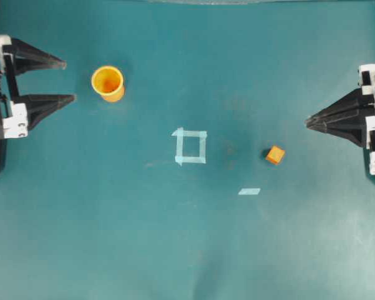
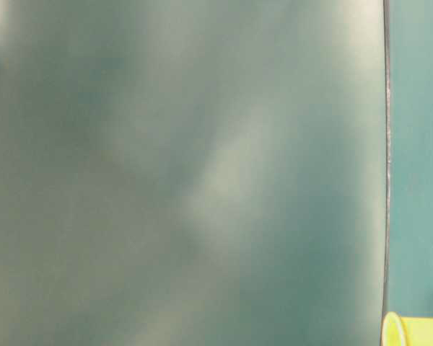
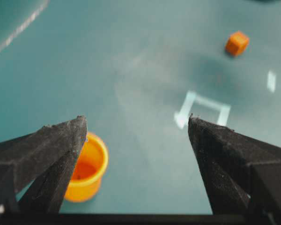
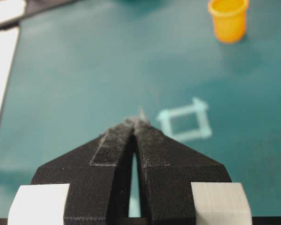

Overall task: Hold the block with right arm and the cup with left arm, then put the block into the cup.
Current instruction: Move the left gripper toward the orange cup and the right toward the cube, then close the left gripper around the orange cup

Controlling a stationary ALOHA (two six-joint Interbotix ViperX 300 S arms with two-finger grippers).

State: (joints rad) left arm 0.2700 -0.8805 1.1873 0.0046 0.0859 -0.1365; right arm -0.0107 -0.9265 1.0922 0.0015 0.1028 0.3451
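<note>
On the teal table (image 1: 187, 250), the cup (image 1: 107, 83) was faced by the wide-open, empty left gripper (image 1: 65, 80); its jaws should be centred first. The right gripper (image 1: 307, 121) was shut, empty.

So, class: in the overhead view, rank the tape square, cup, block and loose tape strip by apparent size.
1. Tape square
2. Cup, only slightly smaller
3. Block and tape strip: too alike to rank
</note>
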